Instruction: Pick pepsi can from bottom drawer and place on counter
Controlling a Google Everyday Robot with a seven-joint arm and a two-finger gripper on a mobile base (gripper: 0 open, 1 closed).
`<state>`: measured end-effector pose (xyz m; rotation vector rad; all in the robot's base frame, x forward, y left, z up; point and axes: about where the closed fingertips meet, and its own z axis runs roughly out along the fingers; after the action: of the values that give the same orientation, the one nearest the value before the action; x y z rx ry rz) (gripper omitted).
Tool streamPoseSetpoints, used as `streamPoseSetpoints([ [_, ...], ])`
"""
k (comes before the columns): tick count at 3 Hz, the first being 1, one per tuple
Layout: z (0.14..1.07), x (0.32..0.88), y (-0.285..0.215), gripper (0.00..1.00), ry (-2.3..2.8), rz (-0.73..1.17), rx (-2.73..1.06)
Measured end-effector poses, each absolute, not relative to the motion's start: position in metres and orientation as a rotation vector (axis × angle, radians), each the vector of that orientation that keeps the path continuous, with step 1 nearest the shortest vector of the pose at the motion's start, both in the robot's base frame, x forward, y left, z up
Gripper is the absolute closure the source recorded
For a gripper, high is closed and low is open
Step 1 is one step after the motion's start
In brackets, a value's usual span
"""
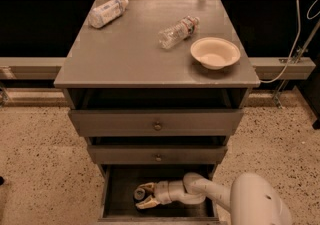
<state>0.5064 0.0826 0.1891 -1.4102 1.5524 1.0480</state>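
Jaws drawn in to can width, 1 finger [145, 187] on the far side and 1 on the near side, both seemingly touching. I read my gripper [143, 196] as clamped on the pepsi can [138, 194]. The can sits between them, left of centre in the bottom drawer [119, 205] (arm reaching in low from the right, under the drawer above). On the counter [135, 61], the left bottle [108, 12], right bottle [178, 31] and bowl [215, 52] steer me towards the near left.
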Motion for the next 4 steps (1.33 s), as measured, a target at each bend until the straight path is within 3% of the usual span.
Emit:
streamPoseSetpoints([
  [1, 0.237, 0.506, 0.080, 1.00, 1.341, 1.044, -1.292],
  [3, 0.411, 0.484, 0.029, 1.00, 1.154, 0.824, -1.336],
  [4, 0.467, 0.461, 0.043, 1.00, 1.148, 0.801, -1.441],
])
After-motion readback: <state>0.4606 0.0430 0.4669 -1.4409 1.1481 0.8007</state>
